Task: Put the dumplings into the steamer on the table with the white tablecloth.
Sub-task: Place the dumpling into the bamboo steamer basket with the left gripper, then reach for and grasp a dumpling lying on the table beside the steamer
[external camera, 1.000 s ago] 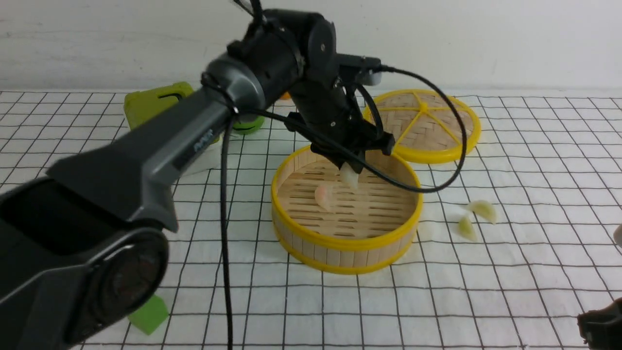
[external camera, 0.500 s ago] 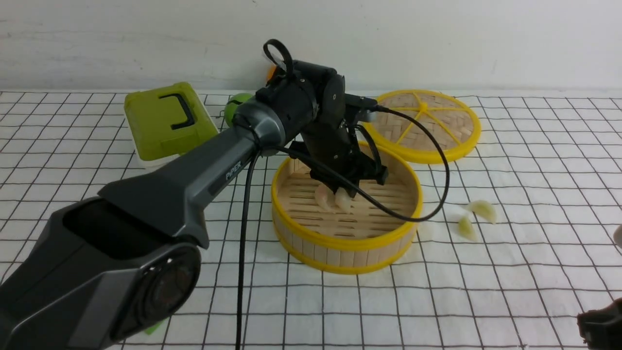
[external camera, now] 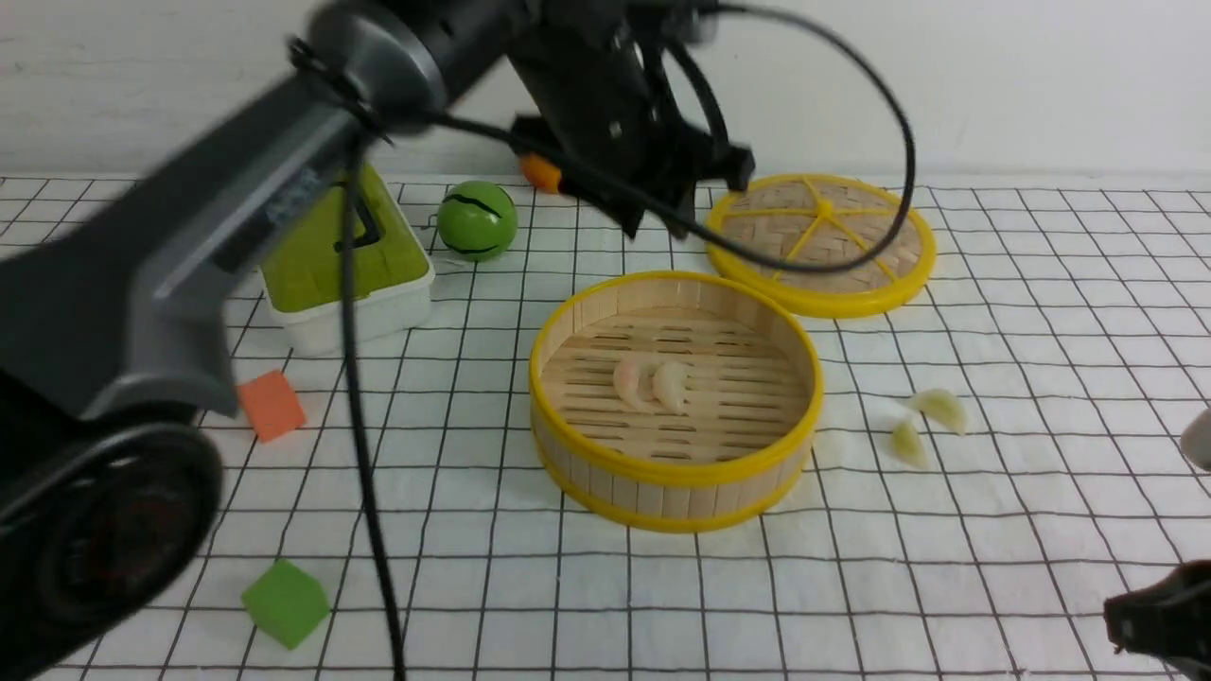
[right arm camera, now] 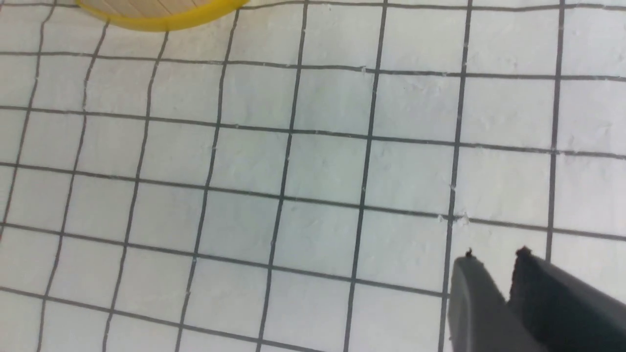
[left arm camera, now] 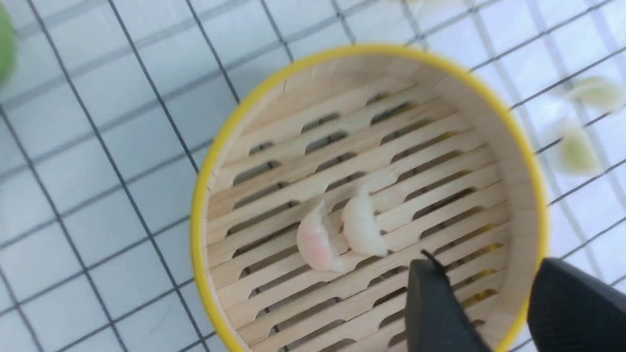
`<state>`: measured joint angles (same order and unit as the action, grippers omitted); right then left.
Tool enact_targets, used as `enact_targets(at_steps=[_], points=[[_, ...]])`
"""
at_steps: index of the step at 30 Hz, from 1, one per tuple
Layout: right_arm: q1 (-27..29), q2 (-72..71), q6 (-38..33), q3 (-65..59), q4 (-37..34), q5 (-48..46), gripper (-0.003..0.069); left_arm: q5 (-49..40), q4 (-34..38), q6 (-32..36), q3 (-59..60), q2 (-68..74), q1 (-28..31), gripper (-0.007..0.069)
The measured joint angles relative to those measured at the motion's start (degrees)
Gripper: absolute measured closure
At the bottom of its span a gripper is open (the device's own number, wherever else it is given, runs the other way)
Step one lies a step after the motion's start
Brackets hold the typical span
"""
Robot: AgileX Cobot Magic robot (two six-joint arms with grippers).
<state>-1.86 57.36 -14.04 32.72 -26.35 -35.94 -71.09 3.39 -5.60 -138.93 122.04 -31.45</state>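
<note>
The steamer (external camera: 674, 475) stands mid-table on the white tablecloth (external camera: 851, 586). Two pale pinkish dumplings (external camera: 632, 383) (external camera: 673, 386) lie side by side on its slatted floor; the left wrist view shows them too (left arm camera: 315, 242) (left arm camera: 362, 227). Two greenish-yellow dumplings (external camera: 939, 409) (external camera: 908, 443) lie on the cloth right of the steamer. My left gripper (external camera: 658, 225) is open and empty, raised above the steamer's far rim (left arm camera: 198, 220). My right gripper (right arm camera: 495, 256) is partly open and empty, low over bare cloth at the near right (external camera: 1159, 619).
The flat woven lid (external camera: 821, 241) lies behind the steamer on the right. A green-lidded white box (external camera: 331, 255), a green ball (external camera: 477, 220) and a small orange object (external camera: 541, 173) sit at the back left. An orange cube (external camera: 272, 405) and a green cube (external camera: 285, 602) lie on the left.
My left gripper lowered a pale dumpling into the steamer, let it go beside the pinker one, then rose up and back. The right gripper has barely moved.
</note>
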Motion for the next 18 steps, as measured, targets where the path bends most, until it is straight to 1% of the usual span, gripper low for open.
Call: enact_targets(at_steps=[2,5,6,8,9,11,13,15,16,17,18], points=[[0.0,5.6,-0.8,4.0,-1.0,0.1,0.0494,0.0,-0.9,0.0,0.1,-6.1,0.0,0.0456],[0.0,12.5,-3.0,10.1,-2.0,0.1,0.0437,0.0,-1.6,-0.2,2.9,-14.1,0.0,0.055],[0.0,13.7,-3.1,10.6,-2.0,0.1,0.0433,0.0,-1.7,-0.2,3.3,-14.8,0.0,0.0562],[0.0,21.0,-3.9,16.8,-2.0,0.4,0.0387,0.0,-2.4,0.0,10.7,-22.9,0.0,0.062],[0.0,21.6,-4.0,17.8,-2.0,0.5,0.0382,0.0,-2.4,0.1,11.4,-23.6,0.0,0.0624],[0.0,28.8,-5.6,23.1,-2.0,0.6,0.0359,0.0,-4.0,0.8,22.7,-32.8,0.0,0.0636],[0.0,32.4,-6.9,26.0,-2.0,0.6,0.0354,0.0,-5.1,0.8,28.6,-36.0,0.0,0.0636],[0.0,38.2,-8.3,31.0,-2.0,0.8,0.035,0.6,-8.0,-1.2,43.4,-44.8,0.0,0.0636],[0.0,39.1,-8.3,31.3,-2.0,0.8,0.035,0.8,-8.5,-1.4,44.5,-45.4,0.0,0.0636],[-0.1,42.7,-8.7,34.3,-1.7,0.9,0.0349,2.6,-10.4,-3.5,53.0,-50.3,0.0,0.0636],[-0.4,44.9,-8.8,36.2,-1.3,1.0,0.0349,4.0,-11.3,-4.7,57.1,-53.2,0.0,0.0636]])
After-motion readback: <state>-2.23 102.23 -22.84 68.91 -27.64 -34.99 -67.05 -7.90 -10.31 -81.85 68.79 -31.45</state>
